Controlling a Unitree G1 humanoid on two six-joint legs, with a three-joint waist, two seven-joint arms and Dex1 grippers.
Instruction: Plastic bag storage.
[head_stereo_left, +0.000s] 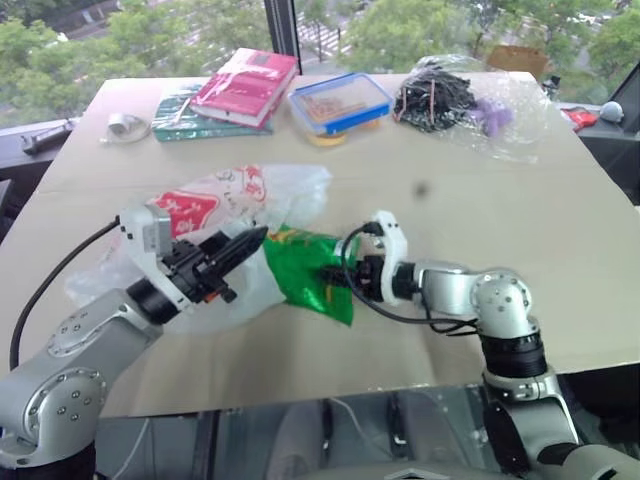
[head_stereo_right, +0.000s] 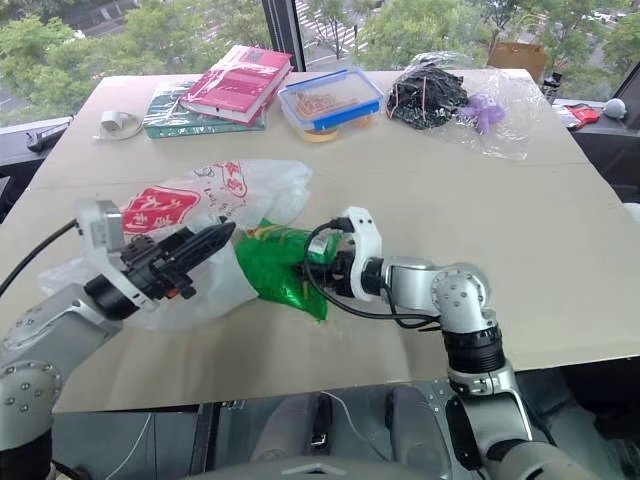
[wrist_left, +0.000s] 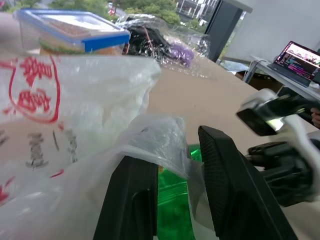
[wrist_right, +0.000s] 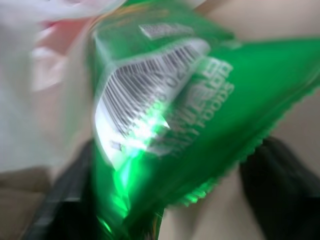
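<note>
The plastic bag (head_stereo_left: 215, 195), thin translucent white with red print, lies crumpled on the left of the table. Its rim is lifted by my left gripper (head_stereo_left: 250, 240), which is open around the film. In the left wrist view the film drapes over one black finger (wrist_left: 130, 200) and runs between the two. A shiny green snack packet (head_stereo_left: 300, 265) lies at the bag's mouth, its far end under the raised film. My right gripper (head_stereo_left: 335, 272) is at the packet's near end. The packet (wrist_right: 190, 100) shows close up, barcode side up, in the right wrist view.
Along the far edge of the table (head_stereo_left: 560, 250) lie a stack of books (head_stereo_left: 245, 85), a blue-lidded food box (head_stereo_left: 340, 103), a clear bag of black cables (head_stereo_left: 440, 98) and a small white roll (head_stereo_left: 125, 124). The table's near edge is just below my arms.
</note>
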